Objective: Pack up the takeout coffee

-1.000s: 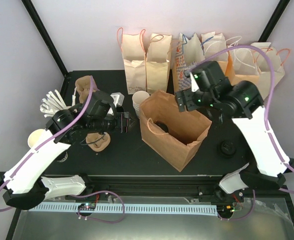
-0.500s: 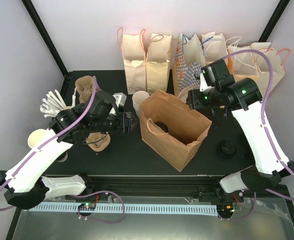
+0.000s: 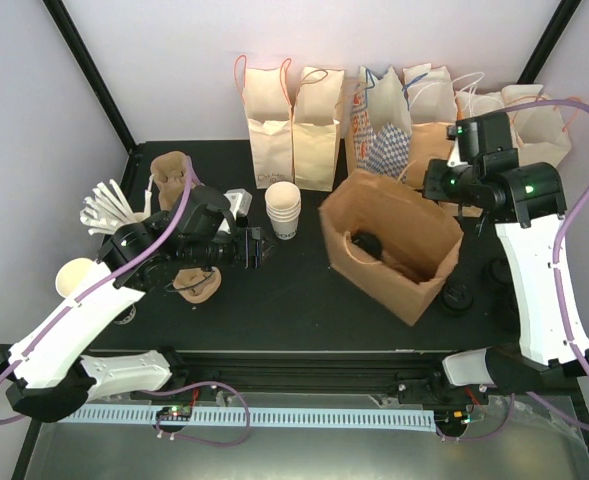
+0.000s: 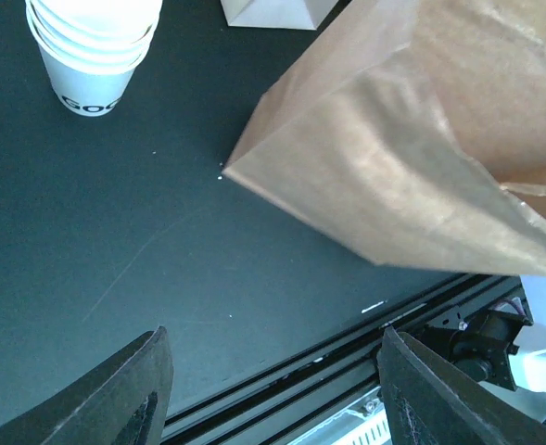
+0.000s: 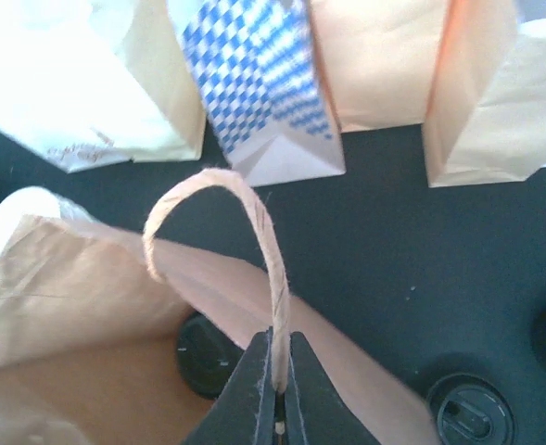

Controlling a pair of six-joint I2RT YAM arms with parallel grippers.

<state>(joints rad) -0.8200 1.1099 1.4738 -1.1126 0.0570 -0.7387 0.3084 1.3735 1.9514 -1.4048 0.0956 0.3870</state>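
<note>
Right claw [image 5: 280, 371] is pinched shut on the twine handle [image 5: 254, 209] of the open brown bag [image 3: 394, 255], which stands toward the right edge of the worktop [image 3: 274, 310], just in front of the row of bags [image 3: 294, 120] along the far edge. At its bottom sits the takeout coffee [image 3: 367, 243], black lid up. With one handle gripped the bag will likely lean, so any pull should be slow and level to keep the cup upright. Left claw [image 4: 273, 380] hangs wide and empty off the bag's left corner, near the stacked white cups [image 4: 92, 46].
</note>
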